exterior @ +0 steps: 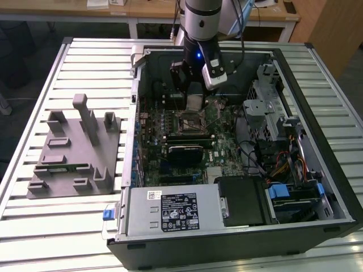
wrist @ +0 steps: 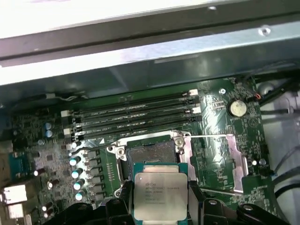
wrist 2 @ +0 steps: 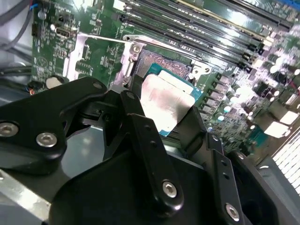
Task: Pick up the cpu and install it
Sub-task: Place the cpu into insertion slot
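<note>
The cpu [exterior: 195, 102] is a flat square chip with a silvery top, and my gripper [exterior: 194, 97] is shut on it inside the open computer case. In both wrist views the black fingers [wrist 2: 143, 129] clamp the cpu [wrist 2: 166, 101] by two opposite edges. It hangs a little above the motherboard, over the near part of the metal-framed socket [wrist: 151, 152]. The socket [exterior: 190, 120] lies open under the chip. In the first wrist view the cpu [wrist: 160, 193] sits level, held in the gripper [wrist: 160, 202].
The grey holder block [exterior: 74, 147] with upright posts lies on the slatted table at the exterior view's left. Memory slots [wrist: 136, 115] run beside the socket. The drive cage [exterior: 272, 107] and cables stand at the exterior view's right, and the power supply [exterior: 170, 209] lies at the front of the case.
</note>
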`<action>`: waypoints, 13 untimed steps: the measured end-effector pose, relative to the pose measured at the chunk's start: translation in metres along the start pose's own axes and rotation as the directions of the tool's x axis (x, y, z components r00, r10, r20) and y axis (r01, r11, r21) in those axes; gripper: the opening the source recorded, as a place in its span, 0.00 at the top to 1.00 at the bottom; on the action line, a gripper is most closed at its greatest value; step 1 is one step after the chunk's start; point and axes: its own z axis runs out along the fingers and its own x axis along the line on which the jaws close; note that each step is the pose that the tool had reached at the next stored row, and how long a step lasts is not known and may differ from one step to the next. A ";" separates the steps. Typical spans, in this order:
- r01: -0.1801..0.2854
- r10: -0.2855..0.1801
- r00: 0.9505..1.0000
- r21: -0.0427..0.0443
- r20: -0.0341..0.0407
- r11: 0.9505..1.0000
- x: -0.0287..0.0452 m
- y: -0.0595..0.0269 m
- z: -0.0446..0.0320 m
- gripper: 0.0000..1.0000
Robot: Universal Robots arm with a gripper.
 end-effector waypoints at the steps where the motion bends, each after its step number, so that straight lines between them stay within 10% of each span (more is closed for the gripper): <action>1: -0.015 0.015 1.000 0.000 0.000 1.000 0.0000 0.0000 0.0000 0.45; 13: -0.188 0.188 0.982 0.003 0.005 0.982 0.0000 0.0000 0.0000 0.45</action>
